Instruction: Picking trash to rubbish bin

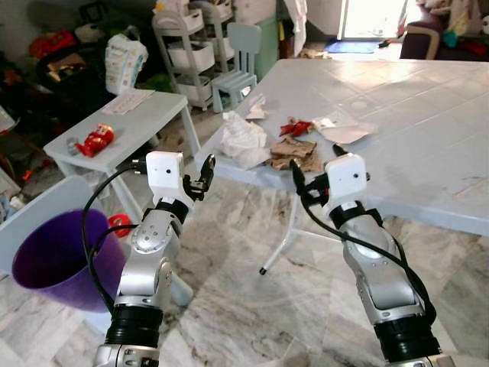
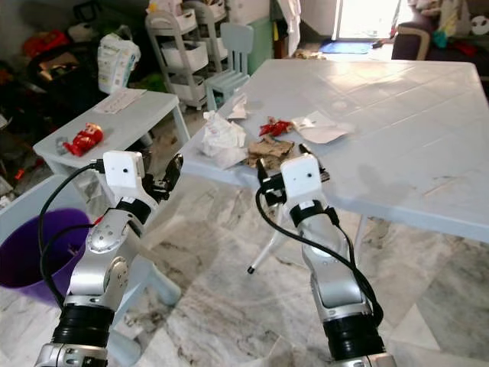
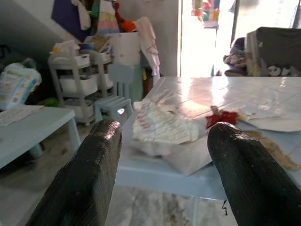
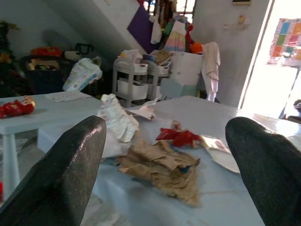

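A Unitree G1 stands at the corner of a pale blue tabletop point(image 1: 428, 115), both arms raised toward a scatter of litter near its edge. The left claw point(image 1: 205, 174) hangs just short of the table with its fingers point(image 3: 84, 174) apart and empty, lined up with a crumpled white paper wad point(image 1: 243, 138). The right claw point(image 1: 317, 164), fingers also spread and holding nothing, sits at the table's edge facing a crushed brown paper bag point(image 4: 162, 167), with a red wrapper point(image 4: 181, 137) just behind it and a torn white sheet point(image 1: 348, 131) beside that. All of it looks light, soft and easily crushed, so pinching a raised fold at the middle of a piece should hold better than a loose edge. The purple rubbish bin point(image 1: 53, 256) waits on a small pale blue chair to the robot's left.
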You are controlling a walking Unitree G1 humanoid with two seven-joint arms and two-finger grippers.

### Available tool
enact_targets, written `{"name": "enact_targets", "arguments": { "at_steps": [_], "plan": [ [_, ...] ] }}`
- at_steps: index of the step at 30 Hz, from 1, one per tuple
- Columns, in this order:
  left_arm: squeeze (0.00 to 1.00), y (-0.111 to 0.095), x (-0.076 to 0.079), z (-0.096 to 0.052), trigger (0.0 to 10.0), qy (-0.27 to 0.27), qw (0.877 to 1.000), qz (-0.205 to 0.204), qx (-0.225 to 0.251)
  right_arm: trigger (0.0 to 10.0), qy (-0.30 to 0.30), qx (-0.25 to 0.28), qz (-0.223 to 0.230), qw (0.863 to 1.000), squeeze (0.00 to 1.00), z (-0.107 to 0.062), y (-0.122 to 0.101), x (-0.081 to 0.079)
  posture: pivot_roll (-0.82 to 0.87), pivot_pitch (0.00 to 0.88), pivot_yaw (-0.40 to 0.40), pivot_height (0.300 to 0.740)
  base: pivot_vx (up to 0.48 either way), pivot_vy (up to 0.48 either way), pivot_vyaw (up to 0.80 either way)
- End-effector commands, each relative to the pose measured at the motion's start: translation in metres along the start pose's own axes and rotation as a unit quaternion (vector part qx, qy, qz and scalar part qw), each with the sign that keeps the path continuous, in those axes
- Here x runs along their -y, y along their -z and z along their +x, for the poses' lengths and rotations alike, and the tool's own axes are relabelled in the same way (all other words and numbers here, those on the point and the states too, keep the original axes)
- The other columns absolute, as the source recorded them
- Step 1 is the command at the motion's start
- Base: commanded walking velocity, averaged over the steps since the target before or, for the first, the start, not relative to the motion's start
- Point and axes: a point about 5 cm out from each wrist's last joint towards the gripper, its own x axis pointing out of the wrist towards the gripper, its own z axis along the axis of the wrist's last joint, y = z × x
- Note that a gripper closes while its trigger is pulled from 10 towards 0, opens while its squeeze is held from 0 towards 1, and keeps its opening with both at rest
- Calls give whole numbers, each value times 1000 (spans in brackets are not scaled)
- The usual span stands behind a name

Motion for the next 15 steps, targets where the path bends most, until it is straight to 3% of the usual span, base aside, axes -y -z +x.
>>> {"name": "enact_targets", "arguments": {
  "at_steps": [1, 15],
  "plan": [
    [0, -3, -3, 3, 10000, 1, 1000, 4, 4, 10000, -9, 14, 1, 1000, 0, 1, -8, -3, 41, 0, 111, 740, 450, 0, 0],
    [0, -1, 0, 3, 10000, 8, 1000, 2, 3, 10000, -17, 13, 1, 1000, 0, 1, -8, -4, 39, 0, 114, 740, 448, 0, 0]
  ]
}}
